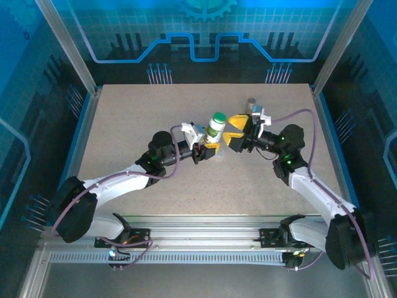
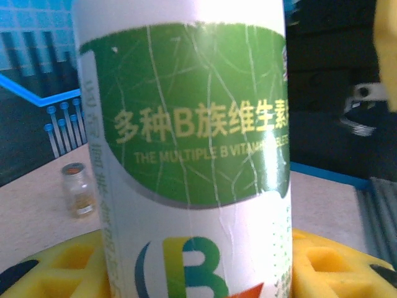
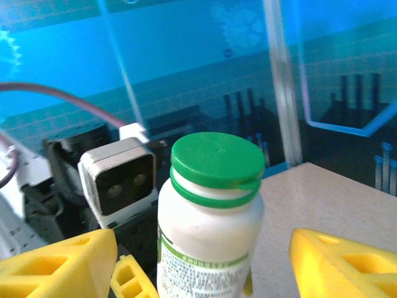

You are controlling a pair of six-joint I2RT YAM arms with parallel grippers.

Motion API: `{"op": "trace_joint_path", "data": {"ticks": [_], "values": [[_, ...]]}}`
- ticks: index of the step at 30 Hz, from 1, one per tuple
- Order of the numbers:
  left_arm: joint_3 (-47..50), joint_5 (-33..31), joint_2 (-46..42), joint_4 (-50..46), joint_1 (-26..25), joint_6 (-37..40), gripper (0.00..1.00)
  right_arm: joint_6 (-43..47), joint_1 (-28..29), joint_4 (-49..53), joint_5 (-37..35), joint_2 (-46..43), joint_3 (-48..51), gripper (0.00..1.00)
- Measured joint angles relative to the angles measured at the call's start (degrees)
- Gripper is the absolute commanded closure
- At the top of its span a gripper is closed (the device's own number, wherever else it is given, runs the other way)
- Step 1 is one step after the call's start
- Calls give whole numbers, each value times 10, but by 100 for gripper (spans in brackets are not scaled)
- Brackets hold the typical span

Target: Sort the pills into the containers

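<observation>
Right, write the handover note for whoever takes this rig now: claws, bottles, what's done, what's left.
Left claw: shut on the white bottle, low on its body, holding it upright mid-table.
Right claw: open, pointing at the bottle from the right, both fingers still short of it.
Green cap: on the bottle.
Small clear vial: stands alone toward the back right of the table, something orange-brown inside.
Done: white bottle gripped and steadied.
Left: likely the cap comes off next, with the right claw; the pill sorting itself is all to do.
</observation>
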State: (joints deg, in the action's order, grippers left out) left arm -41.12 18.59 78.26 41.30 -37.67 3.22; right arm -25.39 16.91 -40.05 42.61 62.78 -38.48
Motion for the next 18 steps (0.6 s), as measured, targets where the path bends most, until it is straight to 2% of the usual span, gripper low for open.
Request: {"op": "trace_joint_path", "data": {"ticks": [5, 8, 11, 14, 18], "values": [[12, -32, 1, -12, 0, 19, 100, 4, 18, 188, -133, -34, -52, 29], [16, -47, 7, -11, 0, 20, 100, 2, 65, 294, -225, -33, -112, 29], [20, -64, 17, -12, 0, 25, 100, -15, 106, 352, -291, -33, -147, 30], [21, -79, 24, -14, 0, 31, 100, -44, 121, 393, -333, -18, -165, 30], [29, -94, 24, -16, 0, 37, 100, -76, 129, 432, -347, 23, -184, 31]]}}
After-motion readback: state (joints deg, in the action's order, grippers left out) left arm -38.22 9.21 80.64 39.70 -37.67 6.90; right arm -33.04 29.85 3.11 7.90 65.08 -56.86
